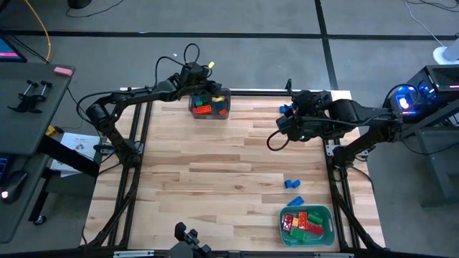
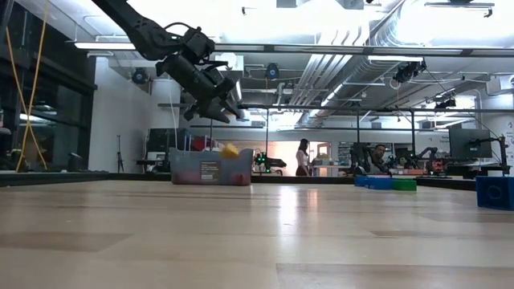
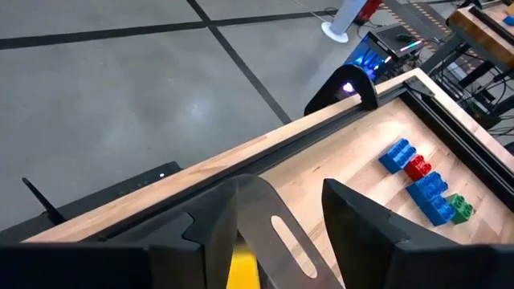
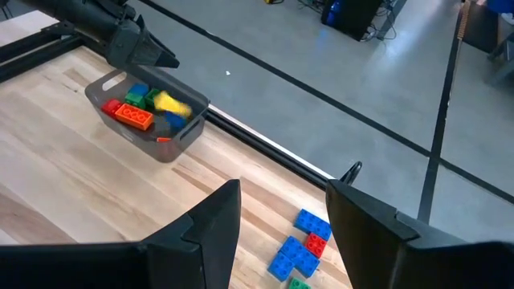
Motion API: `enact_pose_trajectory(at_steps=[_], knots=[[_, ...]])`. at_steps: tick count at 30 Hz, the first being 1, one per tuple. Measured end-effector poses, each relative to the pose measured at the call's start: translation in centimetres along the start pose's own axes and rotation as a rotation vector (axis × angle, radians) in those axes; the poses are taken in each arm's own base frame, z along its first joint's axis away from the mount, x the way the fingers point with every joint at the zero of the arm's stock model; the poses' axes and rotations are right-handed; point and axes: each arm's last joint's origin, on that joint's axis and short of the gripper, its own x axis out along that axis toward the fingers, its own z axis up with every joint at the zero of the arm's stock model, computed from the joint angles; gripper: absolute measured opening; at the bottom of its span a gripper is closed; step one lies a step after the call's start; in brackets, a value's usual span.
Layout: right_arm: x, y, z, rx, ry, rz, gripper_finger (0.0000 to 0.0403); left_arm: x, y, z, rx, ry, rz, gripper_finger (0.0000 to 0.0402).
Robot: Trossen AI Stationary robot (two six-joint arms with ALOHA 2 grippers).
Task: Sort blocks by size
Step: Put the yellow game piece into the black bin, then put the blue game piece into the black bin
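The dark grey bin (image 1: pixel 209 105) stands at the table's far edge and holds red, green, blue and orange blocks (image 4: pixel 132 112). My left gripper (image 1: pixel 204 86) hangs open just above it, as the low view (image 2: pixel 210 104) and the left wrist view (image 3: pixel 281 185) show. A yellow block (image 2: pixel 230 150) shows at the bin's rim, below the fingers and apart from them; it is blurred in the right wrist view (image 4: pixel 170 103). My right gripper (image 1: pixel 287 120) is open and empty (image 4: pixel 283 189) over a small group of blue, red and green blocks (image 4: pixel 301 245) at the far right.
A teal tray (image 1: pixel 326 215) with several red, green and orange blocks stands at the near right corner. Two loose blue blocks (image 1: pixel 292 184) lie on the table just beyond it. The middle and left of the wooden table show bare wood.
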Motion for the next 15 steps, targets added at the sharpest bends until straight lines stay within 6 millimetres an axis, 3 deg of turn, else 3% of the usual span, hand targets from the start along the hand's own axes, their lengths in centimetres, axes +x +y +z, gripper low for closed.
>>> enact_pose_trajectory(at_steps=[15], knots=[[-1.0, -1.8, 0.3, 0.042, -0.024, 0.021, 0.0181, 0.0, 0.0, 0.0, 0.000, 0.001, -0.001, 0.0170]])
